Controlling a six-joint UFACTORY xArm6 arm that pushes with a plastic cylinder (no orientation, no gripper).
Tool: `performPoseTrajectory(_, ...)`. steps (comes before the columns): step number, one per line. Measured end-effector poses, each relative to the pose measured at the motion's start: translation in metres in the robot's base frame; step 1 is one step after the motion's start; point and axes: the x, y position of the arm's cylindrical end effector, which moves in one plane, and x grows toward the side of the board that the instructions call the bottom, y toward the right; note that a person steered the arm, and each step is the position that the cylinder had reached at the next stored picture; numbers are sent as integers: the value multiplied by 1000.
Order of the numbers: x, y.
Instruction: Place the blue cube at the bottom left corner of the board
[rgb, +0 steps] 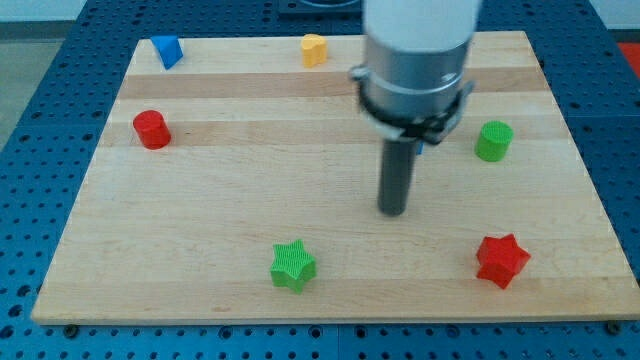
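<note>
My tip (392, 212) is a bare rod with no claw, holding nothing, and it rests near the middle of the board (230, 190). A blue sliver (425, 146) peeks from behind the arm just above-right of the tip, its shape hidden. A blue block (166, 50) lies at the view's top-left corner, well apart.

blue block (166, 50), board's top-left corner

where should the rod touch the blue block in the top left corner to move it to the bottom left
Only a push works. Bring my tip, now mid-table, to the side of the blue block nearest the view's top and push toward the view's bottom. It sits near the top edge of the board, so room is tight; the red cylinder below likely blocks a straight path.
</note>
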Motion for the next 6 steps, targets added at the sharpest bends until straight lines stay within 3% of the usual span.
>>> performPoseTrajectory(1, -36, 21)
performPoseTrajectory(6, -87, 35)
